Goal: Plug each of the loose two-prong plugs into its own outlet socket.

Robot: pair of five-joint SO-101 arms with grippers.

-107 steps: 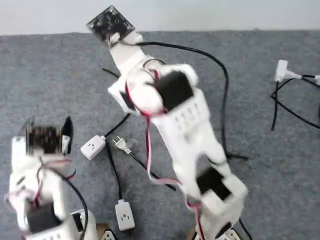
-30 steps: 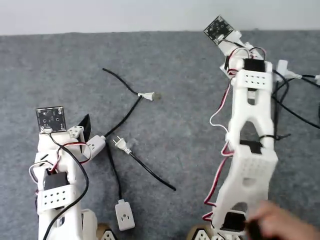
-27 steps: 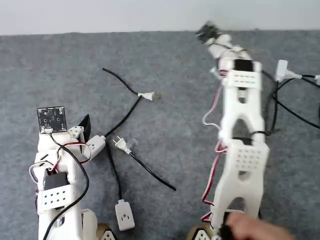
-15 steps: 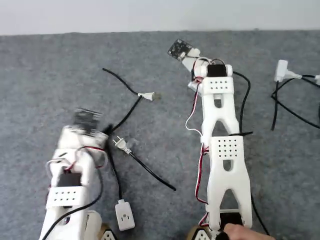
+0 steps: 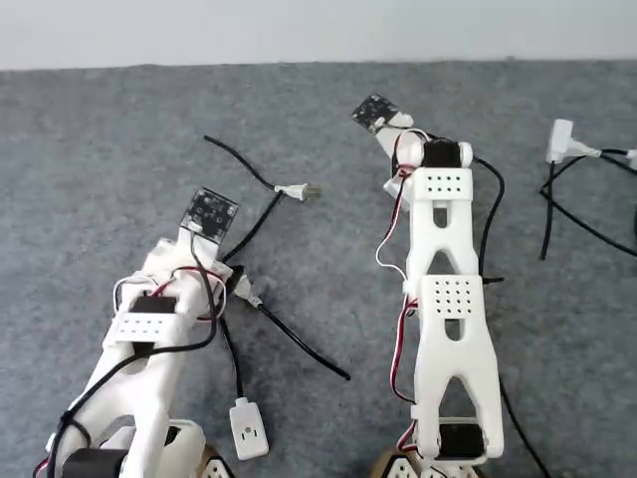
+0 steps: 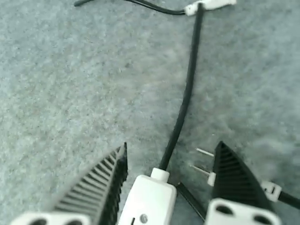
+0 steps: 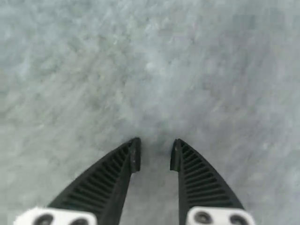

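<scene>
Grey carpet covers the counter under both my arms. My left end effector is spread wide. A white outlet socket lies between its fingers, back toward the palm. The socket's black cable runs out through the gap and on ahead of the tips. A loose two-prong plug lies beneath one finger, with its prongs pointing into the gap. Well ahead of the fingertips, a second plug lies by the far stretch of that cable. Well behind this end effector, near my arm's base, a second socket lies face up. My right end effector is narrow, with its tips a little apart and grey carpet showing through the gap.
</scene>
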